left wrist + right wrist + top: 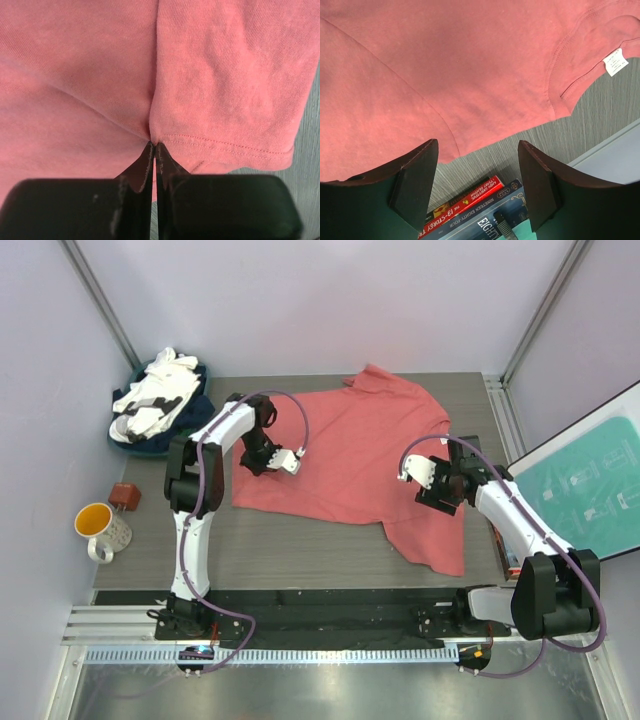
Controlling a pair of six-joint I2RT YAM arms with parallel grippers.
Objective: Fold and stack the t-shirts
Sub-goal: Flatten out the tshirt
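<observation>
**Grey surface (pixel 300 550), coral t-shirt (pixel 350 450) pinched at one side**

The left jaws are clamped shut on a fold beside a stitched hem. The right jaws gape wide, holding nothing, over the shirt's right edge — it sprawls left-to-right across frame centre, between both arms.

Soft, even light is falling from above, casting only faint shadows on the table (pixel 300 550). The steel sill (pixel 330 692) is glaring slightly. Close to the lens, the dark fingers (pixel 415 180) are blurring, while weave is showing sharply on the coral-red t-shirt (pixel 225 75).
</observation>
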